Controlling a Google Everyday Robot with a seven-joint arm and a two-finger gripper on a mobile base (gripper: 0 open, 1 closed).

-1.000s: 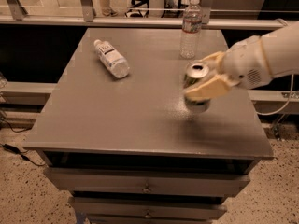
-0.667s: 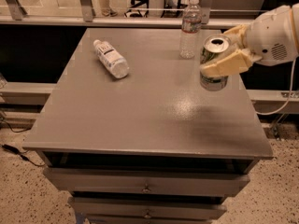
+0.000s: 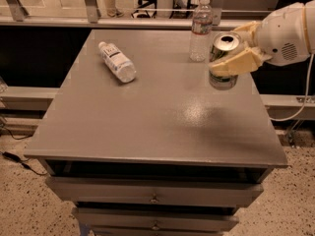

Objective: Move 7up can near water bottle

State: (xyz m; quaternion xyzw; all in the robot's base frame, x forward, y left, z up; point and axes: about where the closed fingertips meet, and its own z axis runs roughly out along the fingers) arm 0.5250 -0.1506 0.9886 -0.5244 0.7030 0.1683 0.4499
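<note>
7up can [image 3: 225, 44] between fingers [image 3: 237, 63], beside water bottle [image 3: 201, 29]

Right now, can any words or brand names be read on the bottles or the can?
None can be read.
7up can, held in the gripper over the table's right rear: green marking, blurred.
Water bottle: label band too small.
Lying clear bottle: white label, print blurred.
</note>
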